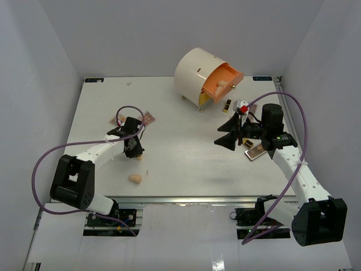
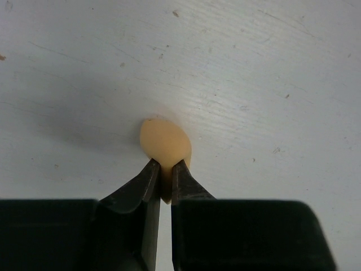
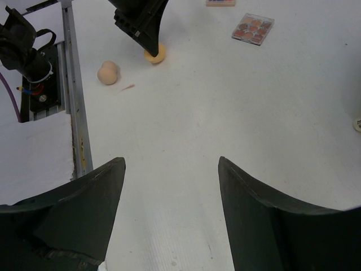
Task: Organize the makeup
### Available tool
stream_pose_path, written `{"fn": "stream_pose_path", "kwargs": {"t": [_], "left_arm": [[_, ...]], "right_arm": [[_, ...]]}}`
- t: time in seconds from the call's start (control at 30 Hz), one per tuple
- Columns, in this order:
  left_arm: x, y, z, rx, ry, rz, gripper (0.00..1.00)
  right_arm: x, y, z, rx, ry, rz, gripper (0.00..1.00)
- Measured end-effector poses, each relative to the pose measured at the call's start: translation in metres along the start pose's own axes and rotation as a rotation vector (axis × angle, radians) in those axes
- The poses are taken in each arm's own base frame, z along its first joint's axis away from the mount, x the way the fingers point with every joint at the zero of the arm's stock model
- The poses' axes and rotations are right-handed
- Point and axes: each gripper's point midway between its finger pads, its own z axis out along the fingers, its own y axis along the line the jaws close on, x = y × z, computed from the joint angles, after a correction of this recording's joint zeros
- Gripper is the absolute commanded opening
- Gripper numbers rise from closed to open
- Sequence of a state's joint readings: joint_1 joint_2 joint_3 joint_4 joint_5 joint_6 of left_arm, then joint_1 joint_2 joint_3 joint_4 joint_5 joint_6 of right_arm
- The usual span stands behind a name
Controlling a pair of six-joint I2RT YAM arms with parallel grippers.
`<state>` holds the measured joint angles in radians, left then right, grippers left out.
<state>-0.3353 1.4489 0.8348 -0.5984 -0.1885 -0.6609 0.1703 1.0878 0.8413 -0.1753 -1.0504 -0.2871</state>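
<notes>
Pinching the near end of a peach sponge (image 2: 164, 141), the left gripper (image 2: 165, 172) is clenched on it, jaws almost meeting. The sponge's rounded far end pokes out past the fingertips and sits against the white table (image 1: 186, 164).

From the top camera this pair sits left of centre. A second sponge (image 1: 135, 178) lies loose lower in the frame, near the table's front edge and apart from the held one. A pink palette (image 1: 148, 118) lies flat on the table just above the left arm's wrist.

Upper centre: a cream round drawer box (image 1: 192, 70) with its orange drawer (image 1: 228, 76) pulled out toward the right. A third sponge (image 1: 222, 86) is inside the drawer. A black-and-gold lipstick tube (image 1: 226, 105) lies on the table just below the drawer.

The right gripper (image 3: 171, 164) is released, jaws spread wide with nothing between them, over bare table. It sits right of centre in the top view, pointing left. A brown palette (image 1: 256, 151) lies on the table just beside the right arm's wrist. A second black-and-gold lipstick tube touches the palette's upper edge.
</notes>
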Motion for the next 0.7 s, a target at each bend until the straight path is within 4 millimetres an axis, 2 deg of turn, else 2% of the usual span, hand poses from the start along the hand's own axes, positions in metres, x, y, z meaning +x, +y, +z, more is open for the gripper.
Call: {"fn": "stream_pose_path", "kwargs": {"t": [0.13, 0.2, 0.27, 0.47, 0.57, 0.63, 0.7], "left_arm": [[-0.005, -0.017, -0.017, 0.113, -0.003, 0.023, 0.00], [-0.011, -0.039, -0.035, 0.248, -0.018, 0.047, 0.00], [-0.024, -0.067, -0.063, 0.410, -0.055, 0.080, 0.00], [-0.090, -0.167, -0.170, 0.835, -0.272, 0.222, 0.00], [-0.122, -0.229, -0.216, 0.988, -0.367, 0.321, 0.00], [-0.143, -0.273, -0.235, 1.068, -0.426, 0.375, 0.00], [-0.154, -0.310, -0.239, 1.117, -0.456, 0.417, 0.00]], "right_arm": [[0.000, 0.000, 0.000, 0.000, 0.000, 0.000, 0.73], [0.000, 0.000, 0.000, 0.000, 0.000, 0.000, 0.73], [0.000, 0.000, 0.000, 0.001, 0.000, 0.000, 0.73], [0.000, -0.006, -0.003, 0.024, -0.001, 0.003, 0.73], [0.001, -0.013, -0.008, 0.052, -0.003, 0.006, 0.73], [0.000, -0.018, -0.012, 0.077, -0.006, 0.008, 0.73], [0.000, -0.025, -0.018, 0.105, -0.009, 0.010, 0.73]]}}
